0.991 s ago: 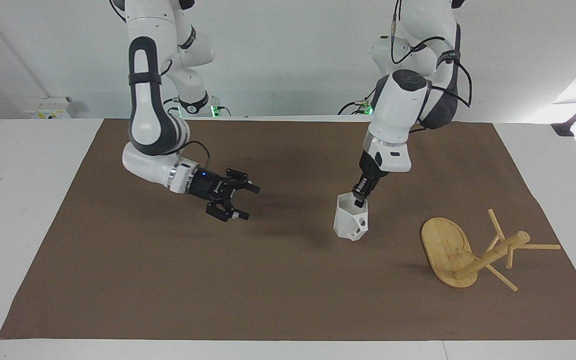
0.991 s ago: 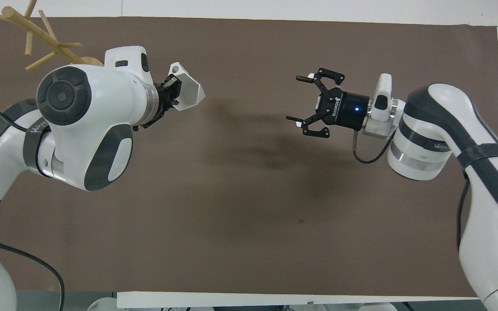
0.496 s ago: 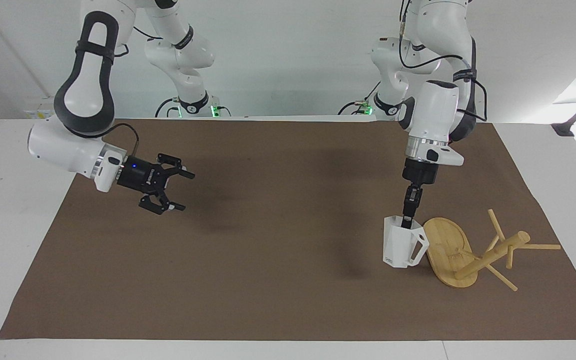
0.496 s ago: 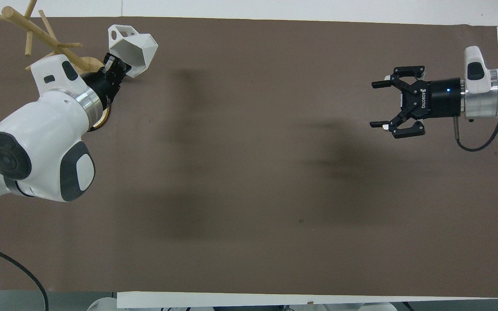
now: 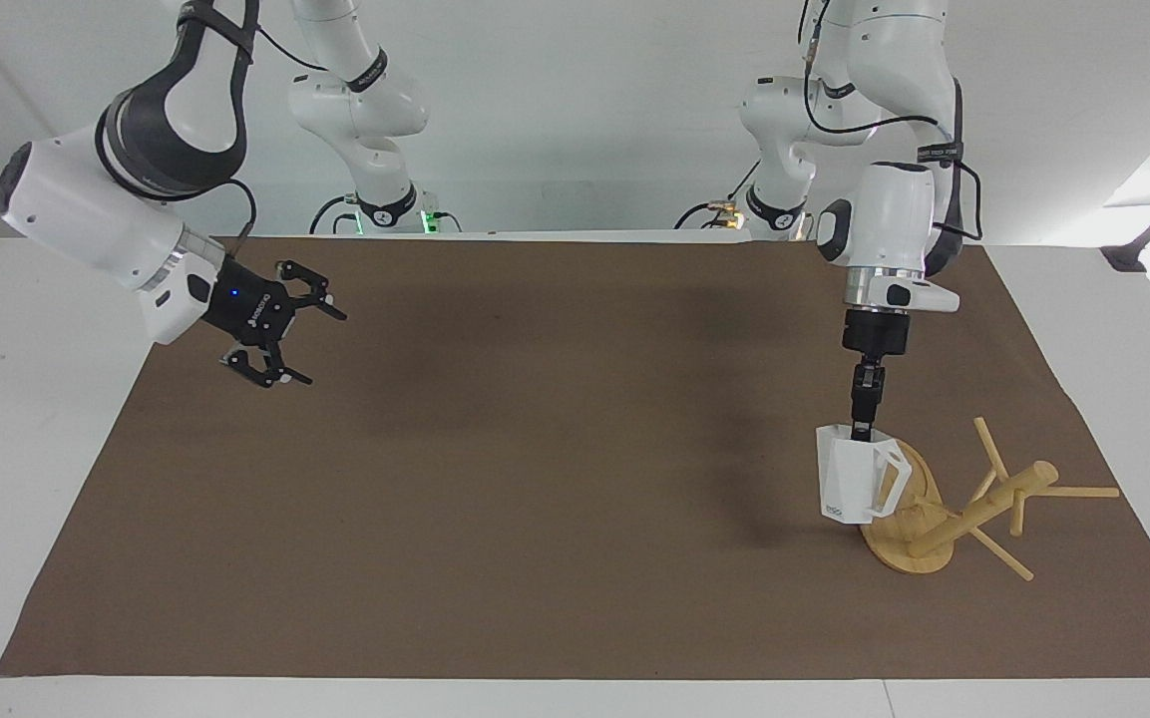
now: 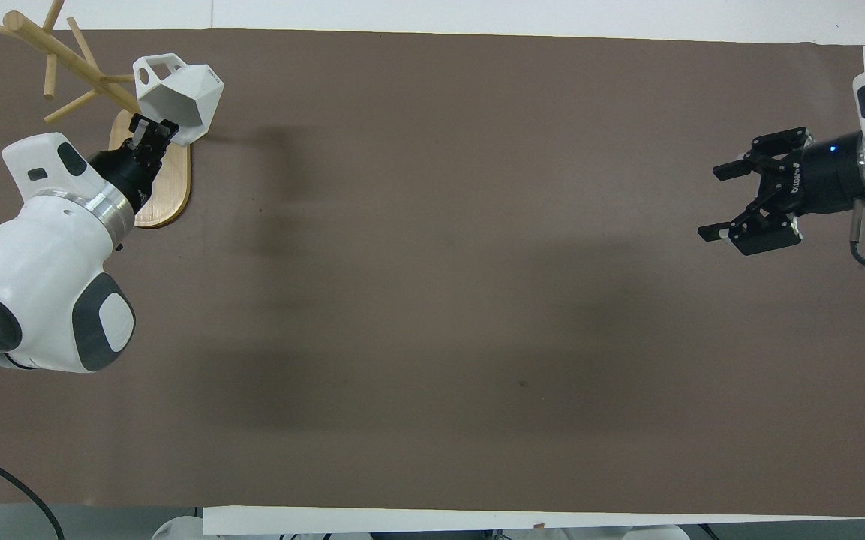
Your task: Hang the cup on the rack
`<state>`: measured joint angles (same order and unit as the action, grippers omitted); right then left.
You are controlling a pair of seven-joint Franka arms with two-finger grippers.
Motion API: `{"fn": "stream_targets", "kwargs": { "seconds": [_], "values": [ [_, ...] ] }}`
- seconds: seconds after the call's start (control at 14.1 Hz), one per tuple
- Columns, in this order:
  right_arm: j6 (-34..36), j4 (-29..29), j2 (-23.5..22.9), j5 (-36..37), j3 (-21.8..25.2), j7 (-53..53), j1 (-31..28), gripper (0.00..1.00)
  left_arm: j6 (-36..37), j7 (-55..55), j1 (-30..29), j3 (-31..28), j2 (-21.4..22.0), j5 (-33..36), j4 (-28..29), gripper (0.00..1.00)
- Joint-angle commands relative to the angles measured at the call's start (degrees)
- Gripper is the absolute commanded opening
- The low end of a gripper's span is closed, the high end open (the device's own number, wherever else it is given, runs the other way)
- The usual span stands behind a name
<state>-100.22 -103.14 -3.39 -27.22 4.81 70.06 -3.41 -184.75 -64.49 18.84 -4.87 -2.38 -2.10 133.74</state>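
Since the earlier frame we have carried the cup (image 5: 852,482) sideways toward the left arm's end of the table, so it now hangs over the edge of the rack's base, and our right arm has drawn back toward its own end.

Our left gripper (image 5: 863,427) points down at a slant with its fingertips pinched shut on the cup's rim, one finger inside the wall and one outside. The cup hangs tilted, its mouth facing back toward the left gripper, with its angular handle turned toward the rack (image 5: 944,514).

Our right gripper (image 5: 277,340) waits in the air over the mat (image 5: 535,479) at the right arm's end, its fingers spread wide and holding nothing.

We judge the cup to be light and rigid, with hard, smooth facets that could slip or swing in a thin rim pinch. If it is ceramic, a knock against the wood could chip it. The rim grip leaves the handle free, which is the part that must go over a peg.

The rack stands upright on the mat, its oval base flat and its post rising, pegs splayed. From the facing view we cannot tell whether the cup's bottom touches the base or clears it. In the overhead view the rack's pegs are cut off at the frame's edge.
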Motion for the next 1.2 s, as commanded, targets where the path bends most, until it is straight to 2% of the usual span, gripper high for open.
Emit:
{"fn": "stream_targets", "kwargs": {
  "seconds": [0.0,0.21,0.35,0.5,0.57,0.64,0.71,0.92,1.13],
  "values": [
    [3.08,6.43,-0.04,10.47,-0.41,-7.98,-0.54,1.0,-0.61,1.29,-1.08,0.65,1.24,1.13,1.43,0.0],
    [13.96,14.97,-0.57,18.68,-0.5,-24.82,-0.63,1.0,1.05,2.88,-2.4,0.65,1.06,1.31,1.35,0.0],
    [19.94,17.7,-0.22,20.97,-0.33,-32.05,-0.45,1.0,6.3,6.81,-3.1,0.73,1.06,1.4,0.04,0.0],
    [25.58,21.39,0.04,23.95,0.2,-41.36,0.25,1.0,8.44,8.15,-3.37,0.73,1.06,1.4,-0.85,0.0],
    [27.95,22.54,0.83,25.88,0.46,-44.45,1.29,1.0,8.44,8.24,-3.37,0.73,0.98,1.4,-0.85,0.0],
    [30.06,23.42,1.18,26.51,3.16,-47.26,4.7,1.0,8.44,8.85,-3.37,0.73,0.54,1.4,-1.11,0.0],
    [30.78,23.43,1.45,26.69,5.97,-51.03,6.3,1.0,8.44,9.29,-3.46,0.73,-0.42,1.4,-1.72,0.0],
    [30.79,18.52,4.43,26.87,6.26,-62.12,6.4,1.0,8.53,9.74,-4.6,0.73,-1.75,1.48,-3.13,0.0],
    [31.31,17.71,4.44,27.13,6.97,-62.85,6.23,1.0,10.11,10.0,-4.69,0.73,-2.53,1.57,-4.8,0.0]
  ]
}}
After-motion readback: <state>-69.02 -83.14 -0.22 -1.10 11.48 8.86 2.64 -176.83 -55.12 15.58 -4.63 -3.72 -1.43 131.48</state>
